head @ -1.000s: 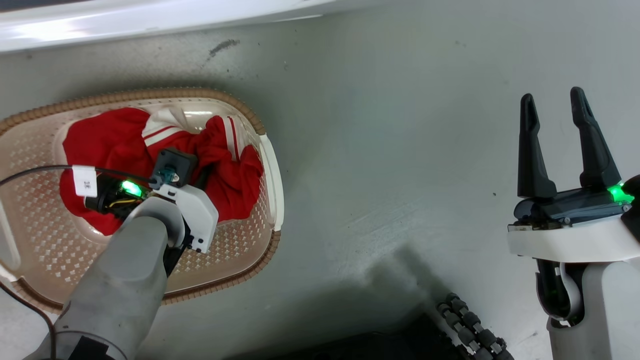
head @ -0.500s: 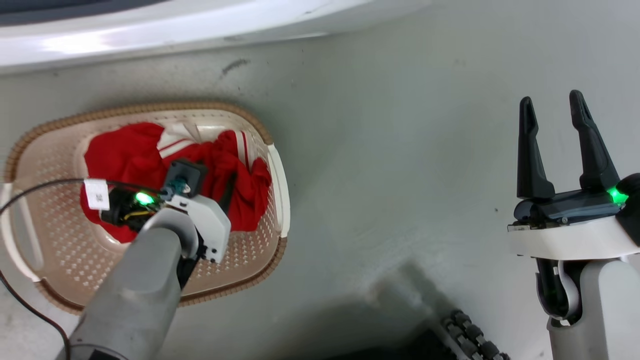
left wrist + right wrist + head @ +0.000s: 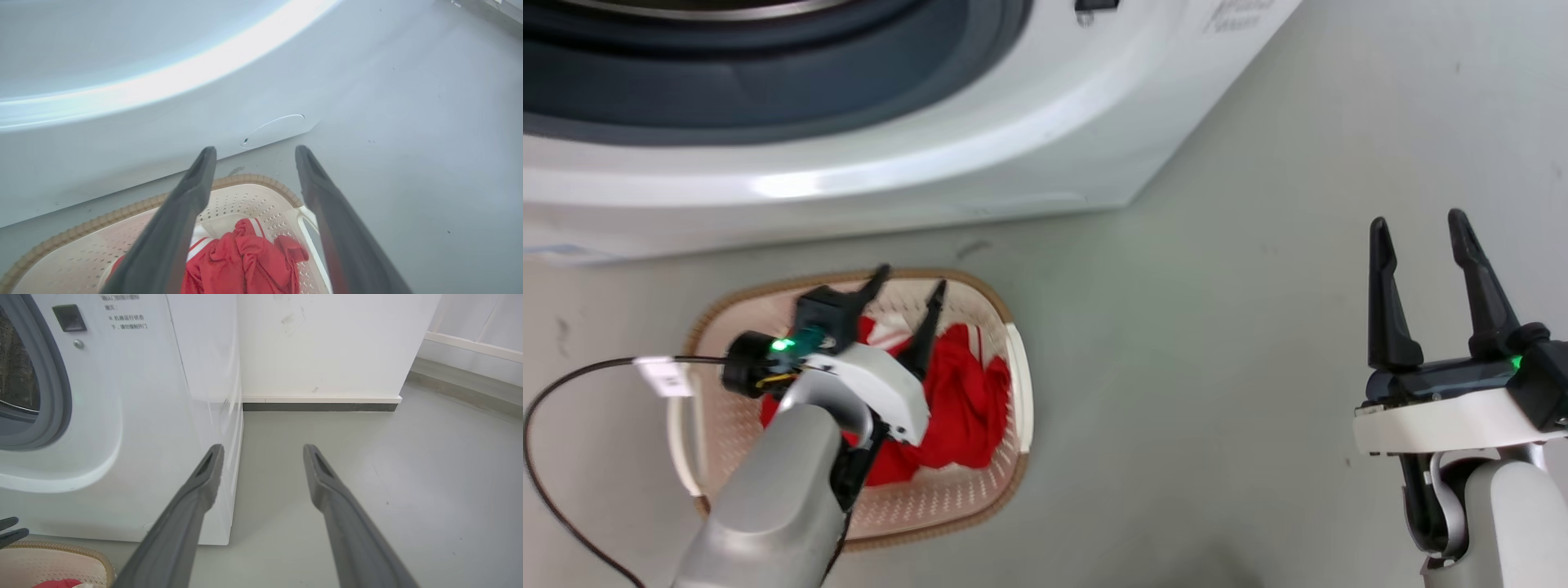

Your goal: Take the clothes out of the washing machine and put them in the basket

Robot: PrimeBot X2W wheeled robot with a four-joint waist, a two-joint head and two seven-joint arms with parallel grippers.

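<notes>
The red clothes (image 3: 960,404) lie bunched in the cream basket (image 3: 1018,392), which stands on the floor in front of the white washing machine (image 3: 866,155). My left gripper (image 3: 911,287) hovers above the basket, open, with nothing between its fingers. In the left wrist view the clothes (image 3: 245,261) sit below the open left gripper (image 3: 254,153), inside the basket (image 3: 253,179). My right gripper (image 3: 1417,224) stands open and empty over bare floor at the right. The right wrist view has the right gripper (image 3: 263,451) aimed past the washing machine (image 3: 135,428), whose grey porthole rim (image 3: 53,375) is at the left.
A black cable (image 3: 572,392) runs from my left wrist across the floor at the left. A white wall with a dark skirting (image 3: 318,406) stands behind the machine. Grey floor (image 3: 1217,367) stretches between the basket and my right arm.
The head camera has tilted up, bringing the washing machine's front into view. My left gripper has lifted off the clothes, which stay in the basket, and now shows open. The right gripper has risen, still open.
</notes>
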